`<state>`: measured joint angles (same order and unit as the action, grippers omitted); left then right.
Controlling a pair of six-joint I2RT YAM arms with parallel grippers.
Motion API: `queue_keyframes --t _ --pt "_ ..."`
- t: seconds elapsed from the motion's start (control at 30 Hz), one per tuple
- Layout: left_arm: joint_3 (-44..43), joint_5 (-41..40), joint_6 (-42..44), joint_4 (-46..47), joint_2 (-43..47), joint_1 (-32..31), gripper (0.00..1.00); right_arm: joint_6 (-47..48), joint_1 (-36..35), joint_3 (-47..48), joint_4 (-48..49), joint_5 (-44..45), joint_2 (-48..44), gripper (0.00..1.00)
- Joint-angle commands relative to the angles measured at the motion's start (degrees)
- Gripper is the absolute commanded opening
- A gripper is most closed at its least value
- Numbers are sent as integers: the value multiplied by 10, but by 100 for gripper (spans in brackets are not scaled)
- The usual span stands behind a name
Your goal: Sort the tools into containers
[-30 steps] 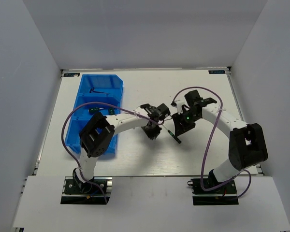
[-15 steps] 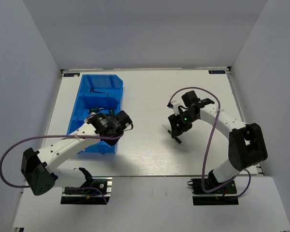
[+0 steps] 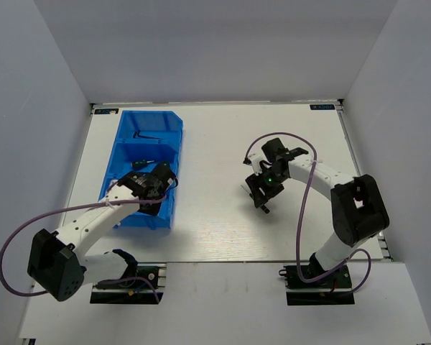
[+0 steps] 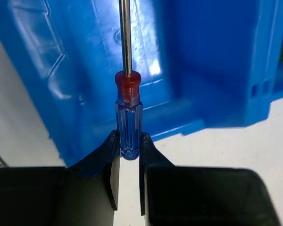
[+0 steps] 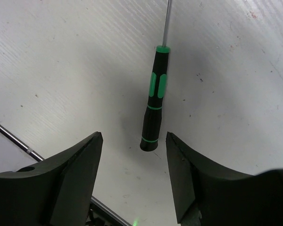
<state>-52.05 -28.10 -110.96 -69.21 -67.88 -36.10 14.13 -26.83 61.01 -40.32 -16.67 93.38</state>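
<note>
Between the right fingers (image 5: 75,174) (spread wide), the black-green-handled screwdriver (image 5: 153,110) lies untouched.

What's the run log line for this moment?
left fingers: shut on blue-handled screwdriver, at blue bin | right fingers: open above black-green screwdriver lying on table

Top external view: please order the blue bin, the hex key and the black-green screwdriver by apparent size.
Largest: blue bin. Then hex key and black-green screwdriver, unranked: the right gripper hides most of the screwdriver.

White arm links (image 3: 323,175); black joints (image 3: 357,210); looping purple cables (image 3: 297,226)
</note>
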Motion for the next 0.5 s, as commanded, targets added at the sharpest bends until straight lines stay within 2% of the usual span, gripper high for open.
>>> queue_keyframes --t 0.0,0.1,0.13,0.2,0.23,0.33,0.47 --pt "-26 -24 14 39 -13 34 10 12 -5 9 10 13 6 64" --pt "-43 -11 39 53 -32 48 19 13 -7 8 5 6 7 66" --pt "-52 -11 39 53 -44 55 31 15 -8 6 5 1 7 66" --pt "-60 3 51 58 -52 60 43 15 -13 -4 8 5 9 66" --pt "-66 3 57 58 -52 60 52 15 -19 -6 19 9 11 66" --pt "-66 9 73 58 -52 66 60 17 -30 -22 46 40 21 64" --pt "-102 3 126 57 -45 66 63 8 -43 -19 69 117 55 58"
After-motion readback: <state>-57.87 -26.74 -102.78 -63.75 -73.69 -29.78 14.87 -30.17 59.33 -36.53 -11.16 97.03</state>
